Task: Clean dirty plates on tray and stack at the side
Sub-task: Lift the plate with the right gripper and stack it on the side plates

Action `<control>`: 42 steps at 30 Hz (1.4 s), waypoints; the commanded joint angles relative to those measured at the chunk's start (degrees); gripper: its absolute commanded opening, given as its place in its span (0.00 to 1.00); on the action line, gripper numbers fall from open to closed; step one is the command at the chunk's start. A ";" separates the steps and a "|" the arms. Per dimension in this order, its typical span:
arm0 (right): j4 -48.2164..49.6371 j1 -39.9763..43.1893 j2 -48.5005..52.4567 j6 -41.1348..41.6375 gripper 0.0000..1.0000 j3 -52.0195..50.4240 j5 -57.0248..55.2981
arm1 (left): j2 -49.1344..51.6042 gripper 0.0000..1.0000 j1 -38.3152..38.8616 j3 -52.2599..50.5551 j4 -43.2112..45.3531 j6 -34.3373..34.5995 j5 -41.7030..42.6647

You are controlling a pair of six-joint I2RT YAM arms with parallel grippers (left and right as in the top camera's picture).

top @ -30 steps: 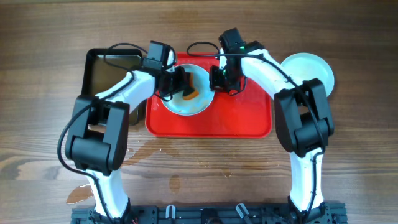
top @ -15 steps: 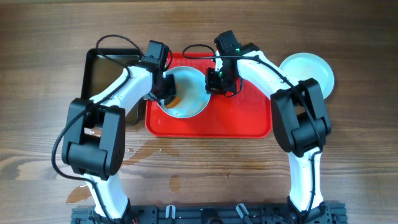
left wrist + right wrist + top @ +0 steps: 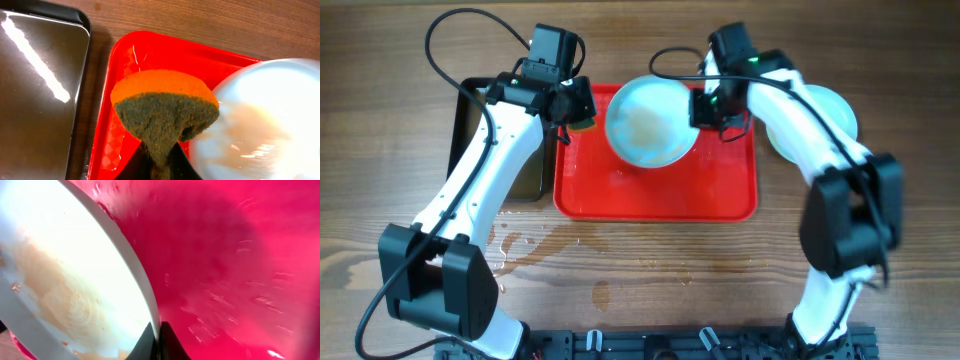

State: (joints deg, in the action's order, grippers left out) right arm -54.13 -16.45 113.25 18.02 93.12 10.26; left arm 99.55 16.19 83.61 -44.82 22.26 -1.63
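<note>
Wooden table (image 3: 650, 260): over the tray (image 3: 660, 195), my right gripper (image 3: 156, 337) pinched the rim of a smeared plate (image 3: 650, 125); my left gripper (image 3: 578, 108) clamped a sponge (image 3: 165, 102). Another plate (image 3: 835, 105) lay half-hidden far right.

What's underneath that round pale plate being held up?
The round pale plate hangs over the large red plastic tray, glossy and wet-looking. The right wrist view shows only bare tray below; from overhead the plate hides that patch.
</note>
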 commanded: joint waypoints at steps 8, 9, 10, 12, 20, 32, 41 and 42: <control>-10.47 -4.81 -12.61 12.20 0.04 0.24 -45.94 | 0.66 0.11 0.15 -0.20 0.42 0.74 0.57; -10.71 -6.97 -12.59 12.83 0.04 0.22 -49.11 | 0.66 0.11 0.15 -0.20 0.42 0.72 0.57; -11.06 -8.26 -12.59 14.12 0.04 0.22 -51.49 | 0.66 0.11 0.15 -0.22 0.37 0.72 0.61; -12.52 -11.43 -12.59 17.22 0.04 0.22 -58.25 | 0.66 0.11 0.15 -0.33 0.35 0.72 0.76; -22.64 -19.08 -12.59 34.51 0.04 0.22 -75.58 | 0.66 0.10 0.15 -0.92 0.37 0.74 0.74; -13.22 -3.78 -12.59 26.88 0.04 0.22 -56.52 | 0.66 0.10 0.15 -0.92 0.37 0.74 0.76; -1.40 26.86 -9.44 7.48 0.04 0.11 -18.60 | 0.66 0.10 0.17 -0.92 0.46 0.72 1.44; -1.60 28.37 -8.04 7.52 0.04 0.11 -18.60 | 0.66 0.09 0.17 -0.92 0.85 0.74 1.46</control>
State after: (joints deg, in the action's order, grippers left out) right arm -55.61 9.41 102.50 29.43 93.12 -16.01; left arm 99.55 16.19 83.42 -44.58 22.41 -0.99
